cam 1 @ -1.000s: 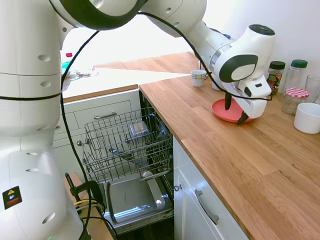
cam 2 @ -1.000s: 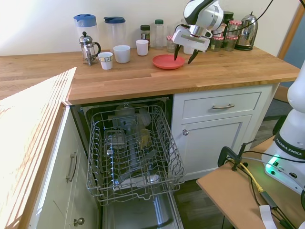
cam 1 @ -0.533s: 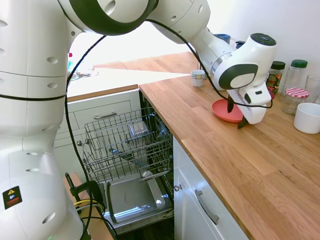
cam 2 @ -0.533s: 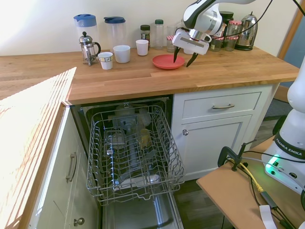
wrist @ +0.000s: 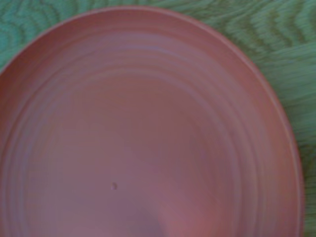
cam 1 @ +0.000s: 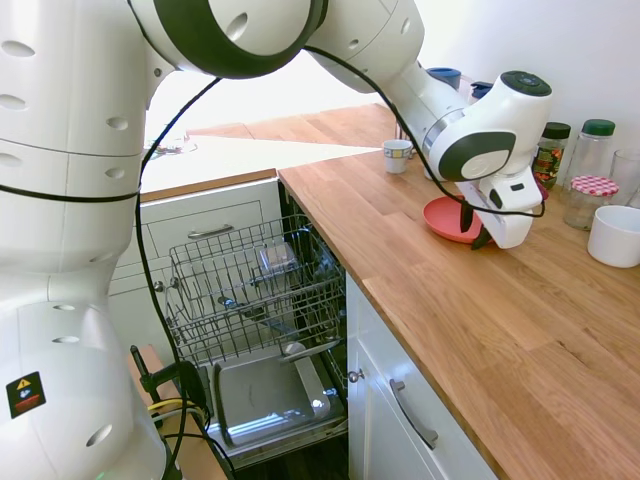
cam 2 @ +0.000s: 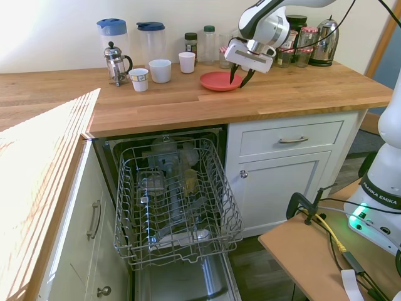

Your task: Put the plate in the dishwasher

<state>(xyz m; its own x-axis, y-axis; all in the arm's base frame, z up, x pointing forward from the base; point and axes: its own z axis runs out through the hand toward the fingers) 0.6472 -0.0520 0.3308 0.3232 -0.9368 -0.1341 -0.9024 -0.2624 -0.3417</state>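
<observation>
The coral-red plate (cam 1: 441, 219) (cam 2: 217, 81) lies flat on the wooden counter and fills the wrist view (wrist: 143, 128). My gripper (cam 1: 474, 229) (cam 2: 239, 79) is down at the plate's near-right rim, open, with one finger over the plate and the other just outside its edge. The fingers hold nothing. The dishwasher (cam 1: 255, 290) (cam 2: 175, 200) stands open below the counter. Its grey wire rack is pulled out over the dropped steel door (cam 1: 262, 398), and a few items sit in the rack.
A white bowl (cam 1: 614, 235) and jars (cam 1: 592, 185) stand close behind the gripper. Along the back wall are mugs (cam 2: 160, 70), a French press (cam 2: 114, 63), jugs (cam 2: 150, 41) and a kettle (cam 2: 322, 42). A small cup (cam 1: 398, 155) sits further along the counter.
The gripper has dropped lower and shifted slightly toward the plate's rim, and its fingertips now look closer together. The plate has not moved.
</observation>
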